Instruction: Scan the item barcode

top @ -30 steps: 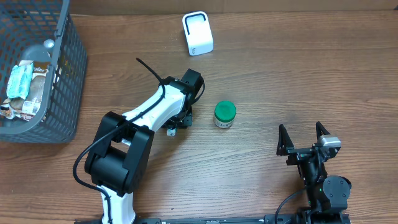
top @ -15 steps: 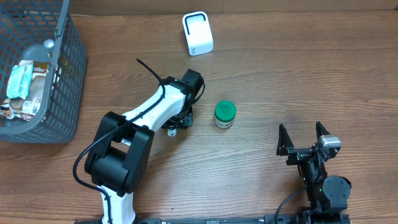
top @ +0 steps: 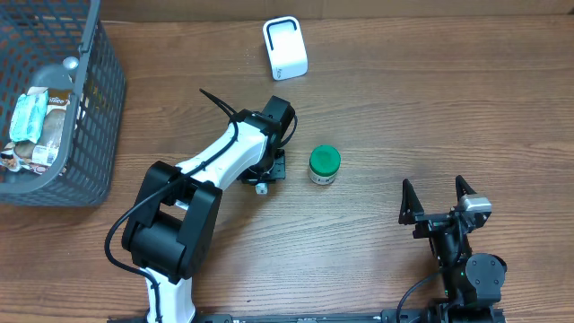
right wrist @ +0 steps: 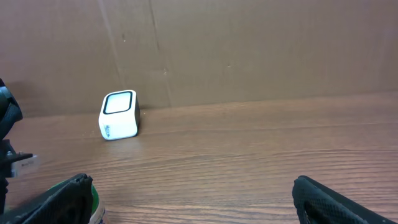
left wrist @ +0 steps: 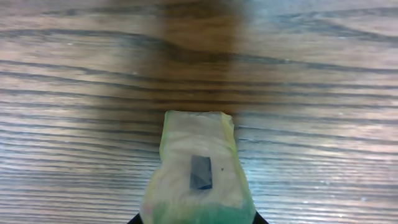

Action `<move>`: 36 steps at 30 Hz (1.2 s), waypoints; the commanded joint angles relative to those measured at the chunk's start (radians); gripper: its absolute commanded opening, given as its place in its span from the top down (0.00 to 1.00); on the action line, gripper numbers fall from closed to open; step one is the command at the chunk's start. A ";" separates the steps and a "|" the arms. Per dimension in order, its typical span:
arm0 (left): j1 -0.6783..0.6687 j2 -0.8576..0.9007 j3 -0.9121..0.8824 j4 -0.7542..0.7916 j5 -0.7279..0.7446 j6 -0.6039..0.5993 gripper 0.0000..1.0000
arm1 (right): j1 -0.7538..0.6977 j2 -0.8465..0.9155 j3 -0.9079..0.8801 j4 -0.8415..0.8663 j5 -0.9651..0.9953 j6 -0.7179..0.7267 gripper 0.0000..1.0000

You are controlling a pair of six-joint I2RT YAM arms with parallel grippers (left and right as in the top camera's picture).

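Overhead, and the left arm is stretched out over the middle of the table (top: 404, 99), its left gripper (top: 267, 178) pointing straight down just beside a green-lidded jar (top: 324, 164) that stands upright to its right, not touching it. Left wrist view now: a pale yellow-green packet (left wrist: 198, 168) fills the bottom centre, blurred and close to the lens, a small dark square on its face. The jaws show only as two dark corners at the lower edge, pressed in on either side of the packet's base, so that's a grip on the packet, with bare wood grain behind it. The white scanner (top: 285, 48) sits well apart at the far edge of the table, its dark-rimmed window facing the near side (in the right wrist view it is at the left, in front of a brown wall). Over at the near right, the right gripper (top: 433, 187) is parked with its fingers spread wide and nothing between them. Far left, a grey wire basket (top: 90, 99) holds several wrapped items.
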 commanded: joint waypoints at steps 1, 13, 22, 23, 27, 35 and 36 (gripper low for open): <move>-0.028 -0.002 0.017 0.000 0.042 0.008 0.81 | 0.005 -0.011 -0.011 0.004 -0.006 0.000 0.00; -0.128 -0.002 0.082 0.001 0.031 -0.050 0.78 | 0.005 -0.011 -0.011 0.004 -0.006 0.000 0.00; -0.151 -0.002 0.082 0.000 0.027 -0.071 0.79 | 0.005 -0.011 -0.011 0.004 -0.006 0.000 0.00; -0.154 -0.002 0.082 0.001 0.027 -0.071 0.79 | 0.005 -0.011 -0.011 0.004 -0.006 0.000 0.00; -0.160 -0.002 0.082 0.000 0.026 -0.090 0.78 | 0.005 -0.011 -0.011 0.004 -0.006 0.000 0.00; -0.160 -0.002 0.082 -0.012 0.027 -0.093 0.75 | 0.005 -0.011 -0.011 0.004 -0.006 0.000 0.00; -0.160 -0.002 0.081 -0.019 0.026 -0.093 0.75 | 0.005 -0.011 -0.011 0.004 -0.006 0.000 0.00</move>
